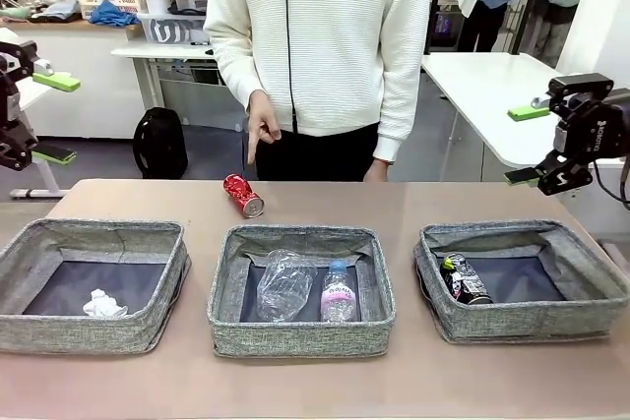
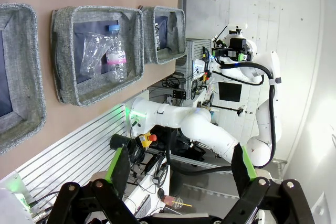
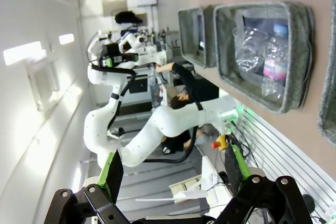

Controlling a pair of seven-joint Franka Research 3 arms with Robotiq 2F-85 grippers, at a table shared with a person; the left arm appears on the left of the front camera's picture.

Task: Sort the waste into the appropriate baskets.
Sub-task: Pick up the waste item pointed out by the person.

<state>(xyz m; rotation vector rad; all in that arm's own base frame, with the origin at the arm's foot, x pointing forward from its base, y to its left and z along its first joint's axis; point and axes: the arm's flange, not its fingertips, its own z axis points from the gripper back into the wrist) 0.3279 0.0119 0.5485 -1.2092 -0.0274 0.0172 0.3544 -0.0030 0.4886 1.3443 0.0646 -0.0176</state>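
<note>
We take the middle basket (image 1: 301,338) as our landmark. Inside it lie the crushed clear plastic bottle (image 1: 284,284) and, just beside it, the small clear bottle with pink label (image 1: 338,291). In the left basket (image 1: 91,331), on the landmark's left, sits the crumpled white paper ball (image 1: 103,304); in the right basket (image 1: 522,320), on its right, lies the dark printed can (image 1: 463,279). So we judge four pieces sorted already. What is left is the red can (image 1: 242,195), lying on its side on the desk (image 1: 413,204) just beyond the middle basket's far rim, under the person's pointing hand (image 1: 262,125). Our left gripper (image 1: 44,115) and right gripper (image 1: 530,143) both hang high and well out to either side of the landmark, fingers spread wide and holding nothing. We would guess the red can belongs with the other can.
</note>
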